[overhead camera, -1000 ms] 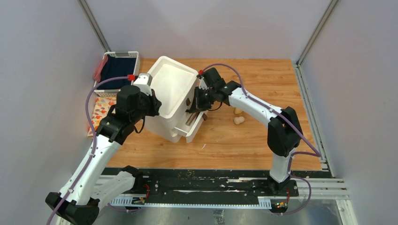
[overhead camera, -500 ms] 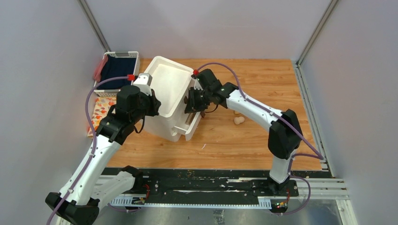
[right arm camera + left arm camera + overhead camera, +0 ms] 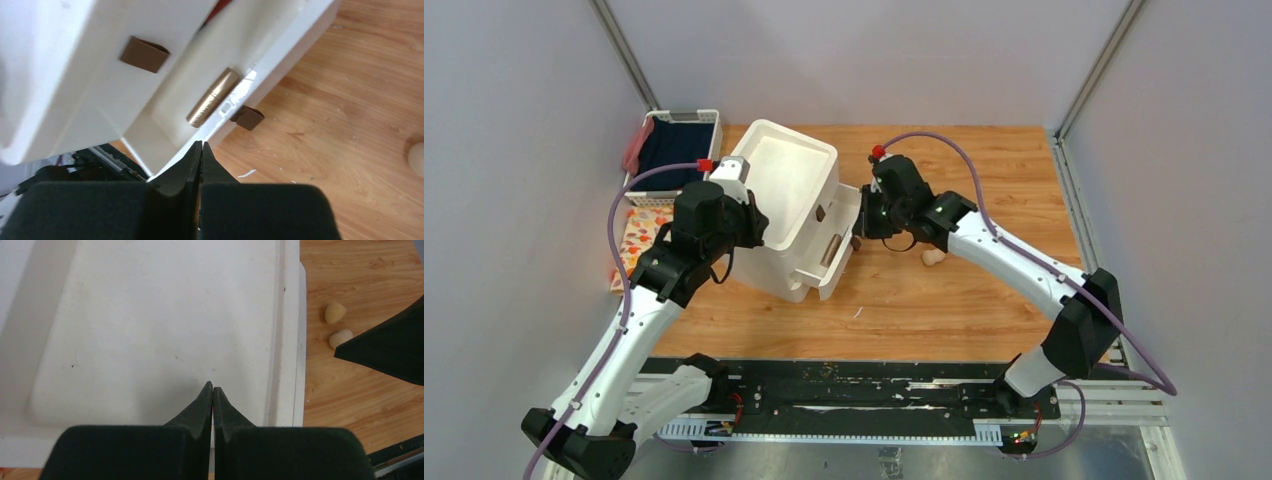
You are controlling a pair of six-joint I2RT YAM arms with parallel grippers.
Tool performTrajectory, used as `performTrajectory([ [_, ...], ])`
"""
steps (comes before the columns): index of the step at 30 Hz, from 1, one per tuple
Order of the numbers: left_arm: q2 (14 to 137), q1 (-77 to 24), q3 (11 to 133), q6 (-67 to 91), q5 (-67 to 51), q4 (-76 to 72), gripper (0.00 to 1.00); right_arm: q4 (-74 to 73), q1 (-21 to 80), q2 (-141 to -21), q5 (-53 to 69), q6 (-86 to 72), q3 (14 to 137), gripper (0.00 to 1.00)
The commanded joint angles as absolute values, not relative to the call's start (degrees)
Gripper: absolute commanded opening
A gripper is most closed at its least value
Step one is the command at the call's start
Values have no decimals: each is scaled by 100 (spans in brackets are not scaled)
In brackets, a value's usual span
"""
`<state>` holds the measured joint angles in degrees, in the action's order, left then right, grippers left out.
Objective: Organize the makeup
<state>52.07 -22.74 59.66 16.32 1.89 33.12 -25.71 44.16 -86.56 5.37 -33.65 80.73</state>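
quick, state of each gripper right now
Left gripper: shut, holding nothing.
Right gripper: shut, holding nothing.

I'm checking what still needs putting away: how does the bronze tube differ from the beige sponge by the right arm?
The bronze tube lies inside the open drawer, while the beige sponge sits out on the table. The tube is a straight, shiny cylinder, and the sponge is rounded and matte. Both are small and lie free, with nothing holding them.
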Motion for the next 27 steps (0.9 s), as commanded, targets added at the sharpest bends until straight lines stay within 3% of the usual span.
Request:
performTrajectory([
  [1,5185,-2312,5952,1656,112,3306,0,-2716,4469,-9038,9,-3450,7710,0],
  [11,5145,-2312,5950,1616,178,3359,0,-2284,4442,-9615,-93,-3423,7569,0],
  [27,5181,-2312,5958,1578,199,3385,0,321,4713,-10562,2159,-3869,7826,0],
])
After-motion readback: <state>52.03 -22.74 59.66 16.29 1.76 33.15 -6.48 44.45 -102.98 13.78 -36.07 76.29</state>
